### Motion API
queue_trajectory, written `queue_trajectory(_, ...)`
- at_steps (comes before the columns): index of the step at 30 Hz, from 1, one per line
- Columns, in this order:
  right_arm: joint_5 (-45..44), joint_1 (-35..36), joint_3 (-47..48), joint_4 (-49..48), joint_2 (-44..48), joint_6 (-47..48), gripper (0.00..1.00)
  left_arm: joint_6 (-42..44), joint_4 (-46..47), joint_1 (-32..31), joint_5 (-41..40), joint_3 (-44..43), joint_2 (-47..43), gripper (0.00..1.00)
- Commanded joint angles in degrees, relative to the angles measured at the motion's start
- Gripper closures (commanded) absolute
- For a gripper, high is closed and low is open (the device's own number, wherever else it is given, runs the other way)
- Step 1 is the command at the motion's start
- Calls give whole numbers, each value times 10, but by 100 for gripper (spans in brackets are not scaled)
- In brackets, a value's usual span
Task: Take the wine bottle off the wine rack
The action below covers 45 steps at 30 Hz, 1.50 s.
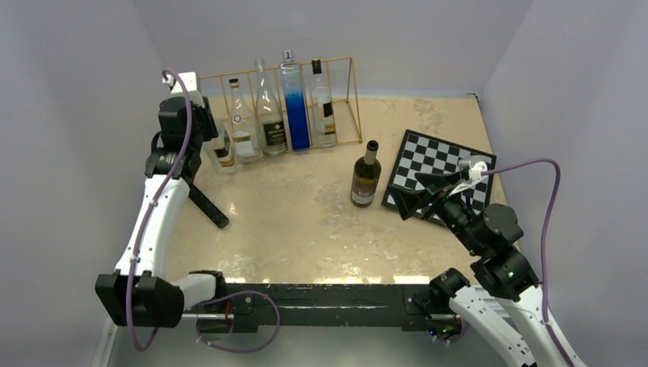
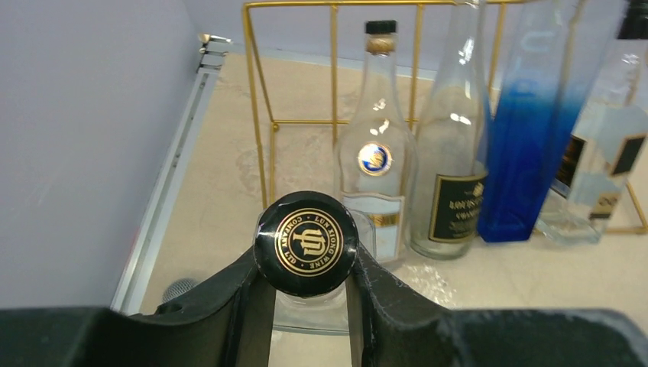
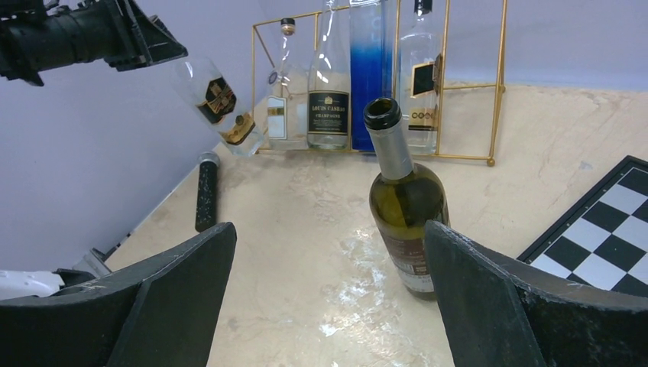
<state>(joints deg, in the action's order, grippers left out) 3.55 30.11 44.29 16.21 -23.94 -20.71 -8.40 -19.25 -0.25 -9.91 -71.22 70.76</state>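
The gold wire wine rack [image 1: 345, 84] stands at the back of the table and holds several upright bottles, one of them blue [image 1: 295, 107]. My left gripper [image 2: 306, 264] is shut on the neck of a clear bottle with a black gold-printed cap [image 2: 306, 242]. That bottle [image 3: 218, 103] hangs tilted at the rack's left front end, its base close to the table. In the top view my left gripper [image 1: 200, 126] is above it. A green wine bottle [image 1: 366, 176] stands alone on the table. My right gripper [image 3: 328, 237] is open and empty, just near of the green bottle [image 3: 407, 202].
A chessboard [image 1: 439, 157] lies right of the green bottle, under my right gripper [image 1: 409, 191]. A black microphone-like stick [image 1: 208, 205] lies on the table by the left arm. Walls close in on the left, back and right.
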Motion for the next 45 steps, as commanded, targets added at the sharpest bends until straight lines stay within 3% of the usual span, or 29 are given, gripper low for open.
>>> queue_trajectory(1, -16, 3, 8, -4, 12, 20, 2, -14, 69, -36, -6, 30, -81, 100)
queue_trajectory(7, -17, 3, 3, -2, 24, 26, 2, -30, 74, -67, -17, 116, -143, 100)
queue_trajectory(20, -19, 3, -9, -9, 26, 29, 2, -51, 37, -70, -30, 167, -159, 100)
queue_trajectory(30, -19, 3, -9, -9, 31, 37, 1, -78, 7, -75, 11, 171, -176, 100)
queue_trajectory(45, -20, 3, -11, -6, 41, 37, 1, -82, -40, -88, -5, 178, -199, 98)
